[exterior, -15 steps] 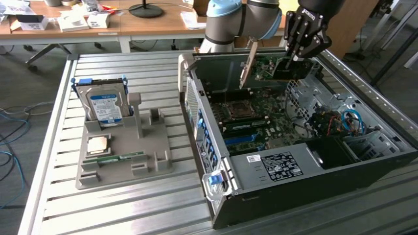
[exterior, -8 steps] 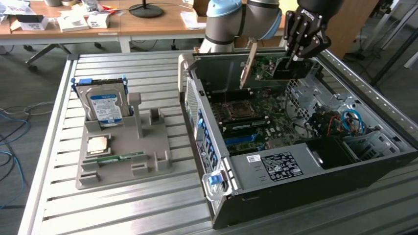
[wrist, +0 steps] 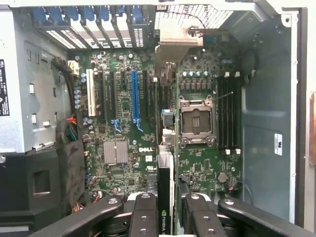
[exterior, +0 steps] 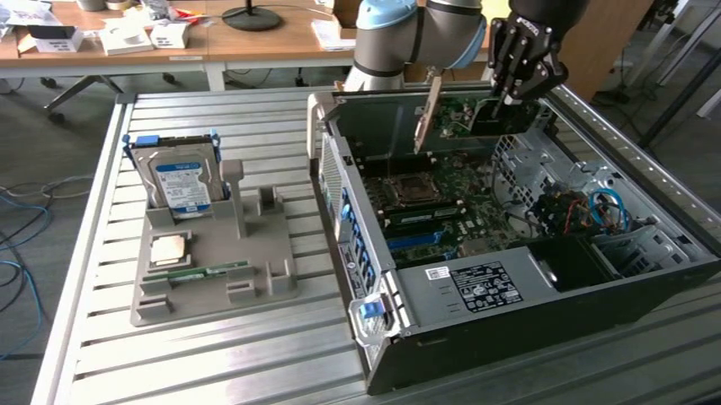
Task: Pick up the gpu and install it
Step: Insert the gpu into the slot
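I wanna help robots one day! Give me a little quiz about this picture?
1. True or false: the tool holds the gpu over the open computer case.
2. Pick one: what stands upright in the grey holder? A) hard drive B) fan C) cup
3. Fill in: the hard drive's label is ____.

Key: 1 true; 2 A; 3 blue
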`<move>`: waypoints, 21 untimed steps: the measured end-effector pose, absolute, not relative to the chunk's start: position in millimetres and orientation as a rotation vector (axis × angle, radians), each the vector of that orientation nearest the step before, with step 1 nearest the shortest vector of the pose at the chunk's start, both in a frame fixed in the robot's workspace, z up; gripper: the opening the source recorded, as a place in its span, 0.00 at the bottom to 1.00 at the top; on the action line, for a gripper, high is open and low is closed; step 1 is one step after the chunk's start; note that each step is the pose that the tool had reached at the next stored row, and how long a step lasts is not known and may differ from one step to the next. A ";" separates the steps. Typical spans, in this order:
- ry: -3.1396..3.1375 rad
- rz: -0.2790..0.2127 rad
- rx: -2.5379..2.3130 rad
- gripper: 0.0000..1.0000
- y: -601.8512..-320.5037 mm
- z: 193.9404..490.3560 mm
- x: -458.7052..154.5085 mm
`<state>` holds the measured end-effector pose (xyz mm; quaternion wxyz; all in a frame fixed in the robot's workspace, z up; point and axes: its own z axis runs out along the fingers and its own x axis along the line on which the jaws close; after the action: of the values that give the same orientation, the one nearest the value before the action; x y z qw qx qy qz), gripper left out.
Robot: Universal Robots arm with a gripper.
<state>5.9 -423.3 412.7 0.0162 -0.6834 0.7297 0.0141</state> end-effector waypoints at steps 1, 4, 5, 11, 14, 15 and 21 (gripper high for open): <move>2.269 0.043 -2.125 0.26 -423.3 412.7 5.6; 2.269 0.043 -2.125 0.26 -423.3 412.7 5.4; 2.269 0.043 -2.125 0.26 -423.5 412.7 5.2; 2.269 0.043 -2.125 0.26 -426.9 412.7 4.2; 2.269 0.043 -2.125 0.26 -428.7 412.7 3.9; 2.269 0.043 -2.125 0.26 -428.7 412.7 3.9; 2.269 0.043 -2.125 0.26 -429.2 409.2 3.7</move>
<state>3.7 -429.2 409.2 0.0164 -0.6835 0.7297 0.0139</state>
